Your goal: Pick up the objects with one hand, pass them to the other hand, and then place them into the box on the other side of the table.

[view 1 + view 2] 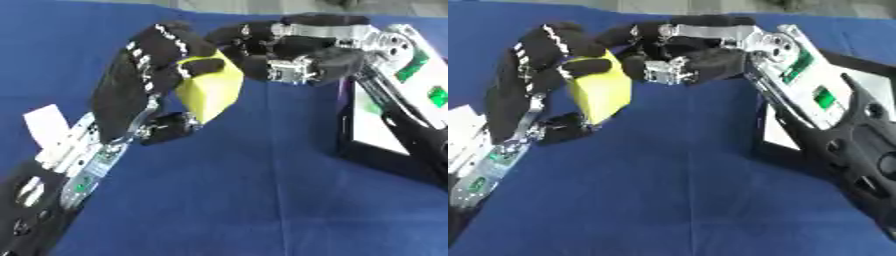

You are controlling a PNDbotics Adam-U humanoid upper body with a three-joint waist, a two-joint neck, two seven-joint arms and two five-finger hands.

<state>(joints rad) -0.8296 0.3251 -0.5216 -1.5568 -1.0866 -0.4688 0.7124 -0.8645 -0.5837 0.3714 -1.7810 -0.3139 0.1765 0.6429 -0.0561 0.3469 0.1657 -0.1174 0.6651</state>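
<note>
Yellow block [213,87] gripped by left robot hand [140,80]; right robot hand [284,47] reaches to it with fingers open; right eye shows more box [798,145]

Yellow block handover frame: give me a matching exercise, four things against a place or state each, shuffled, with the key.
Things:
1. yellow block
2. left hand
3. right hand
4. box

Places or states:
A. on the table's right side, under the right arm
B. fingers curled round the block from the left
C. held above the blue cloth between both hands
D. reaching in from the right, at the block's top

Pairs: 1-C, 2-B, 3-D, 4-A
</note>
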